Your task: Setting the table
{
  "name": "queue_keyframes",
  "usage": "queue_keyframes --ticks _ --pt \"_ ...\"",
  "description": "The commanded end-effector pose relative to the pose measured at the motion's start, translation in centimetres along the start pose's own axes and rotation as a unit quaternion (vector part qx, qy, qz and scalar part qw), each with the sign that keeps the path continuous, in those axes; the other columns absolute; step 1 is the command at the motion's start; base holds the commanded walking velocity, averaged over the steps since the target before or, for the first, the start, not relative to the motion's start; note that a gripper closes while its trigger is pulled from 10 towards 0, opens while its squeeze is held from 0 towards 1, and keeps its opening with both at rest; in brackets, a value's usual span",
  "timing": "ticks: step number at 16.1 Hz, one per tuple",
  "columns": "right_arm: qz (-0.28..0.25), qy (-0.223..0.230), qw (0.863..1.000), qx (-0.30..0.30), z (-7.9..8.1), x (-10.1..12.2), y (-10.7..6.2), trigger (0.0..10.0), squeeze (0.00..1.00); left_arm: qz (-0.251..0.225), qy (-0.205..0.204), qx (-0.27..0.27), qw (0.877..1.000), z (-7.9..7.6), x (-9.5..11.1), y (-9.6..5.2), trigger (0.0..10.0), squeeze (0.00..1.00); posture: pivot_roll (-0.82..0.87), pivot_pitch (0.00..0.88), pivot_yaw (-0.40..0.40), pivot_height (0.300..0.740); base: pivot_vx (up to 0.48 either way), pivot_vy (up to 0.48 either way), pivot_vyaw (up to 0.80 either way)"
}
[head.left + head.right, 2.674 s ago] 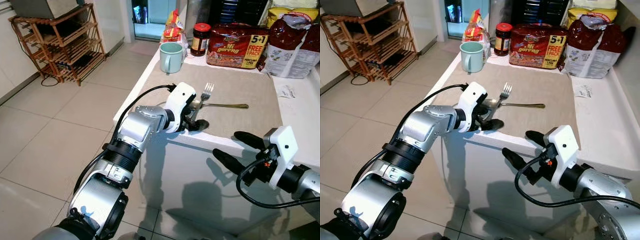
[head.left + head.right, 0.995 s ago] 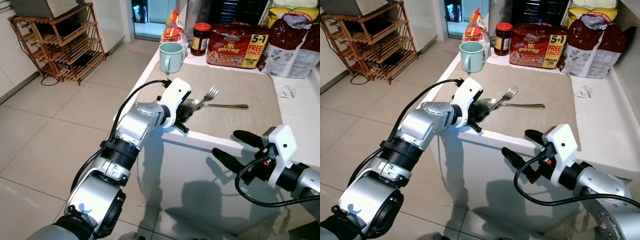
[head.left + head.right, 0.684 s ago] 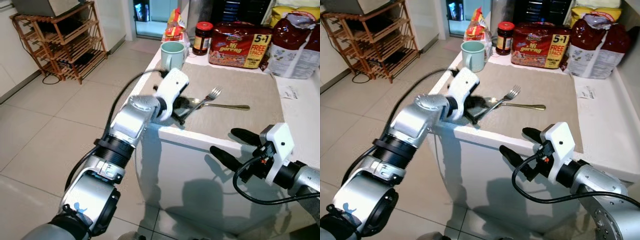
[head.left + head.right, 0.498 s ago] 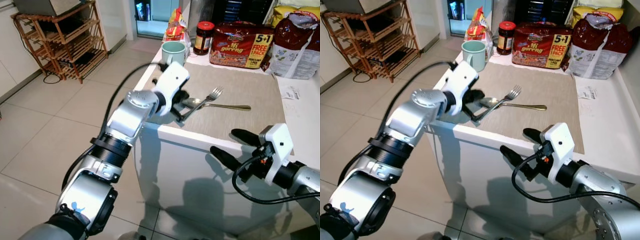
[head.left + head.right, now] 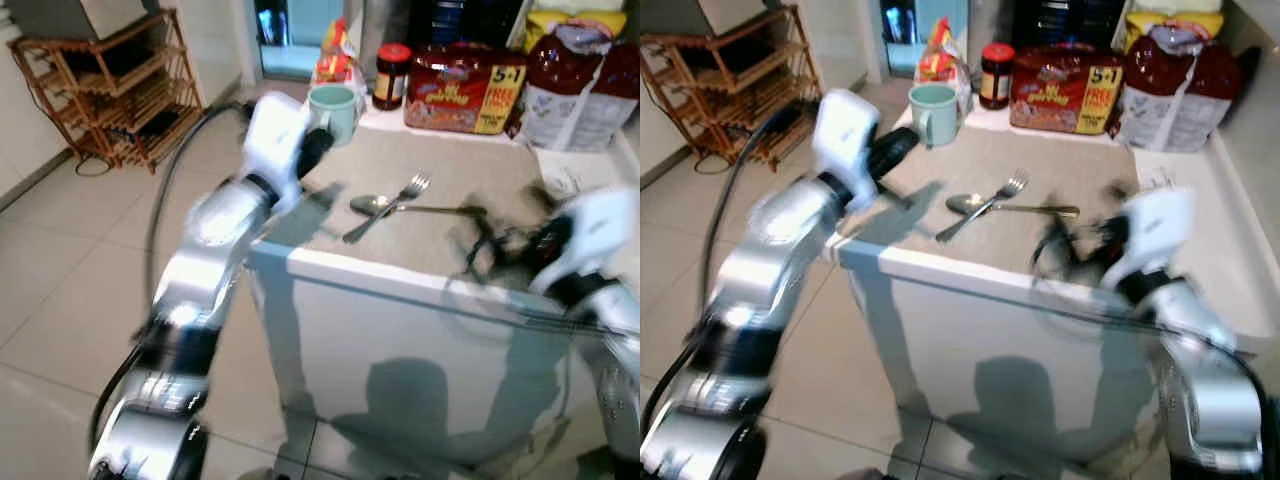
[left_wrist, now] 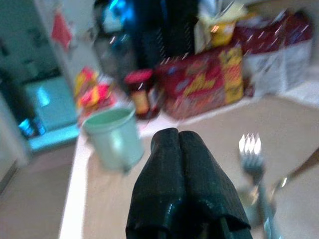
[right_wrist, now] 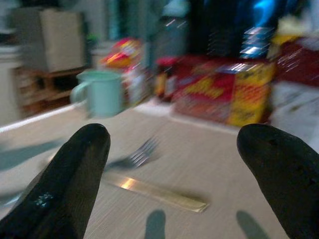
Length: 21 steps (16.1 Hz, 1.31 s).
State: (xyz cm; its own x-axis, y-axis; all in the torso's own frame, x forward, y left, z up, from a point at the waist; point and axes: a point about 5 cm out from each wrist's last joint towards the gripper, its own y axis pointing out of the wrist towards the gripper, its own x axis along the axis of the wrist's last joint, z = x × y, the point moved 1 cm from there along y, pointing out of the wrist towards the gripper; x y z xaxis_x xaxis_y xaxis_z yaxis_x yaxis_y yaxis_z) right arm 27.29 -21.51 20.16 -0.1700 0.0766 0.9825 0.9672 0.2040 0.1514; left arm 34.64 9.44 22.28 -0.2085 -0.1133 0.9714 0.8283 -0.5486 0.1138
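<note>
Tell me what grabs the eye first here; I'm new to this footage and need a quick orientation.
A silver metal fork lies crossed over a silver spoon with a gold handle on the beige woven placemat atop the white counter. The left claw, fingers closed, is raised near the pale green ceramic mug at the counter's far left corner. The right claw, fingers spread, faces the cutlery from the right.

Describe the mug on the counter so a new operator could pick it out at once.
Start at the white counter with the tan placemat on it. At the mat's far left corner, just in front of a snack bag and left of the red-lidded jar, stands the mug. It is the only pale green thing there, upright and with a handle.
</note>
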Motion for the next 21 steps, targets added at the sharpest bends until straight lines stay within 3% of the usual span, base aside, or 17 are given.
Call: queue_keyframes --ticks 1,3,4,5,6,9,11,13,16,17,18,21 --pt "-0.004 -0.007 1.0 -0.016 -0.3 0.0 0.4 10.0 0.0 -0.012 0.009 0.007 1.0 0.1 0.5 -0.3 10.0 0.0 -0.03 0.0 0.052 0.74 0.0 0.0 0.0" --pt "0.059 0.001 0.998 0.033 0.1 -2.0 2.5 10.0 0.0 0.005 0.009 0.033 0.999 0.5 -0.9 -2.0 10.0 0.0 -0.01 0.0 0.056 0.74 0.0 0.0 0.0" --pt "0.074 0.027 0.993 0.083 0.4 -2.8 3.9 10.0 0.61 -0.001 0.004 0.027 1.0 0.4 -0.9 -2.7 10.0 0.0 0.0 0.0 0.049 0.74 0.0 0.0 0.0" --pt "0.081 0.019 0.991 0.101 0.3 -3.1 4.4 10.0 1.0 -0.003 0.001 0.024 1.0 0.3 -0.8 -2.9 10.0 0.0 0.01 0.0 0.042 0.74 0.0 0.0 0.0" --pt "0.095 -0.016 0.983 0.158 -0.1 -3.5 5.6 10.0 1.0 -0.007 0.009 0.009 1.0 0.1 -0.4 -3.2 10.0 0.0 0.03 0.0 0.023 0.74 0.0 0.0 0.0" --pt "0.094 -0.011 0.974 0.207 -2.0 -2.4 8.0 10.0 1.0 -0.005 0.028 0.013 1.0 0.3 0.0 -4.1 10.0 0.0 0.06 0.0 -0.014 0.74 0.0 0.0 0.0" --pt "0.127 -0.022 0.955 0.268 -2.7 -2.1 9.4 10.0 1.0 0.015 0.03 0.014 0.999 0.1 -0.5 -5.5 10.0 0.0 0.08 0.0 -0.031 0.74 0.0 0.0 0.0" --pt "0.171 -0.031 0.933 0.315 -2.9 -2.5 9.6 10.0 1.0 0.021 0.018 -0.027 0.999 -0.9 -0.4 -6.3 10.0 0.0 0.1 0.008 -0.046 0.74 0.0 0.0 0.0" --pt "0.211 -0.073 0.923 0.314 -3.8 -2.6 9.9 10.0 1.0 0.034 0.009 -0.089 0.995 -2.5 -0.2 -7.4 10.0 0.0 0.11 0.027 -0.057 0.74 0.0 0.0 0.0" --pt "0.223 -0.083 0.919 0.315 -3.9 -2.7 9.9 10.0 0.84 0.037 0.005 -0.101 0.994 -2.9 -0.1 -7.7 10.0 0.0 0.12 0.032 -0.06 0.74 0.0 0.0 0.0" --pt "0.249 -0.099 0.91 0.317 -4.1 -3.2 9.8 10.0 0.0 0.043 0.003 -0.105 0.994 -3.1 0.0 -8.0 10.0 0.0 0.12 0.038 -0.061 0.74 0.0 0.0 0.0" --pt "0.256 -0.097 0.91 0.31 -4.1 -3.5 9.8 10.0 0.0 0.047 0.002 -0.111 0.993 -3.1 0.1 -8.1 10.0 0.0 0.12 0.041 -0.059 0.74 0.0 0.0 0.0"
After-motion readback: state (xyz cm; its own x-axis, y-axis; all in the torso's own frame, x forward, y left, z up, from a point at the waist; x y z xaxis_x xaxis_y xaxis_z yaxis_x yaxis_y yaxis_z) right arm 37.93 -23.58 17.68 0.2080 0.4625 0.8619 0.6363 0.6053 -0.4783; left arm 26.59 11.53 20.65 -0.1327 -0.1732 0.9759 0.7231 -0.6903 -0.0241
